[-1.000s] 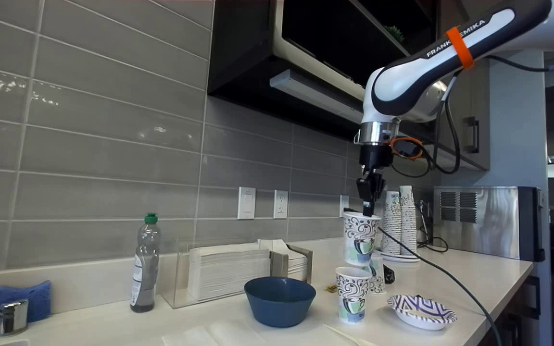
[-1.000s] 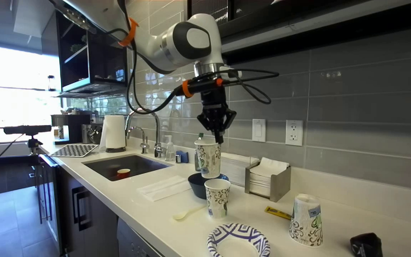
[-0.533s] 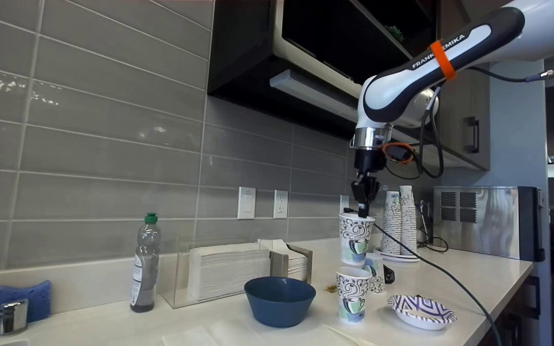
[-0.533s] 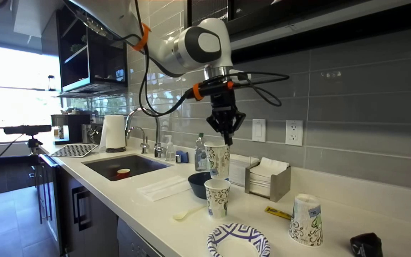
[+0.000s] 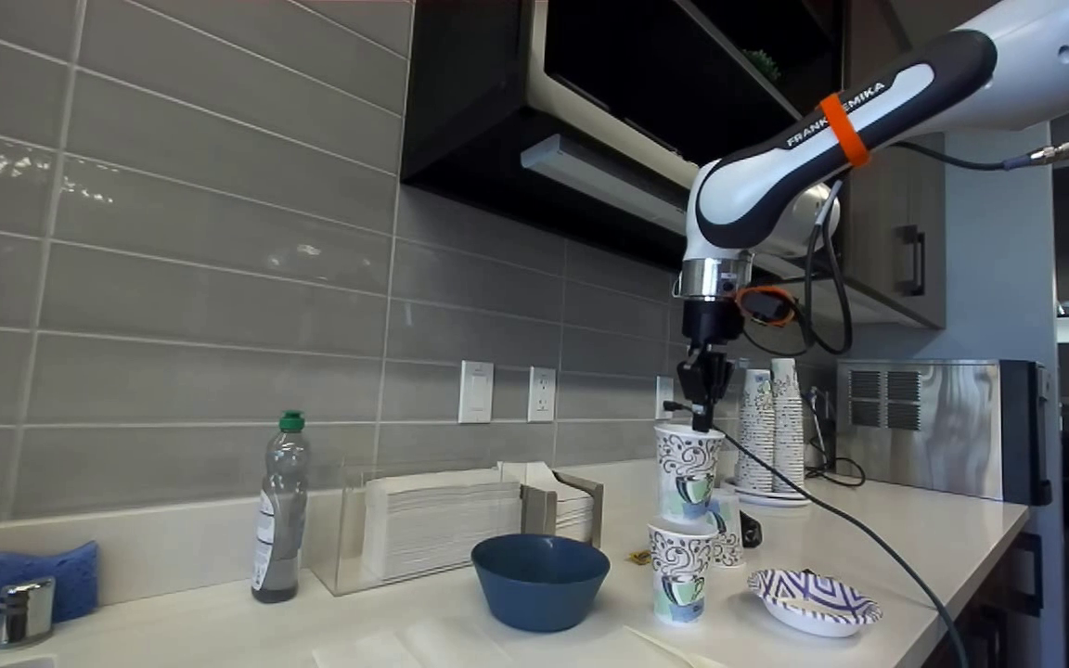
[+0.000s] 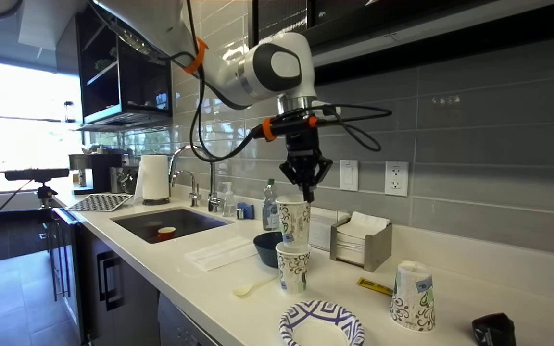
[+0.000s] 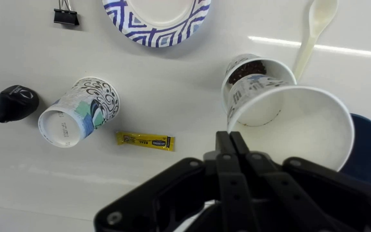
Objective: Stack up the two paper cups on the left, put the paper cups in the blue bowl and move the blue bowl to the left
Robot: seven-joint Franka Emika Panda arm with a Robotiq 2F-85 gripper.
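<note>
One paper cup (image 5: 687, 475) is pinched by the gripper (image 7: 230, 133) over the lower cup (image 5: 680, 575). Stacking seems nearly done; the blue bowl (image 5: 540, 589) must be filled, then moved.

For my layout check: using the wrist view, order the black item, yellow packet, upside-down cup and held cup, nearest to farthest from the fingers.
1. Held cup: pinched at its rim by the fingers.
2. Yellow packet: left of them.
3. Upside-down cup: farther left.
4. Black item: farthest left.
</note>
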